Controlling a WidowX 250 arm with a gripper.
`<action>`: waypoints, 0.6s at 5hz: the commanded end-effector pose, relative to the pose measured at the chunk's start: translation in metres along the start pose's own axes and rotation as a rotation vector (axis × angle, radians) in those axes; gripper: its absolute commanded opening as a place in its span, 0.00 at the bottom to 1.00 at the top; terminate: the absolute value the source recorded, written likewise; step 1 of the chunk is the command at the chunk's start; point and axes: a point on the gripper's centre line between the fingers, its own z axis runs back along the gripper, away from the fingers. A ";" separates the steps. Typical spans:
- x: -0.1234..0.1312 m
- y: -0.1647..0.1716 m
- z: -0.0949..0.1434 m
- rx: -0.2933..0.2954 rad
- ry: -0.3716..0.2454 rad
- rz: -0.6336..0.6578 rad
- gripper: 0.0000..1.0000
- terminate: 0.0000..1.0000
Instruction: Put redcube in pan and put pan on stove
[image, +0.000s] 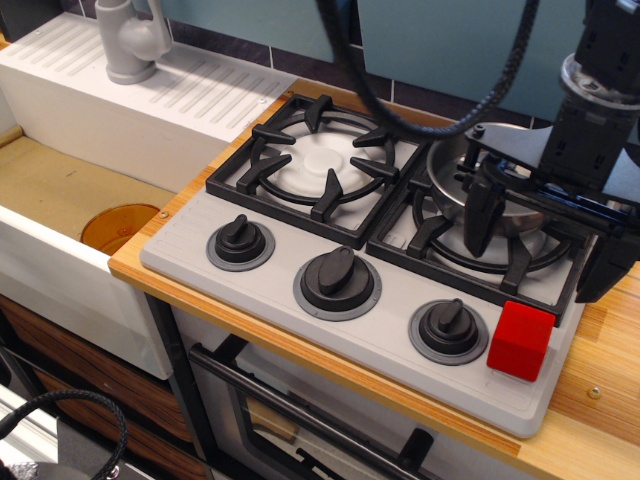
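The redcube (520, 340) sits on the front right corner of the grey stove (260, 290), just right of the right knob. The shiny pan (447, 178) rests on the right burner's grate and is mostly covered by my arm; its handle is hidden. My gripper (543, 240) hangs over the pan with its black fingers (478, 213) spread wide, open and holding nothing. It is behind and above the cube. The left burner (318, 160) has nothing on it.
A white sink unit (60, 240) with a grey faucet (135, 40) and an orange disc (118, 226) in the basin lies to the left. A wooden counter (600, 350) runs along the right. A black cable (420, 118) arcs over the stove's back. An oven door handle (300, 415) sits below.
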 end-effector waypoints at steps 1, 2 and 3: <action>0.000 0.000 0.000 0.000 0.000 0.000 1.00 0.00; 0.000 -0.005 -0.010 -0.013 -0.010 -0.002 1.00 0.00; -0.001 -0.008 -0.018 -0.026 -0.033 -0.001 1.00 0.00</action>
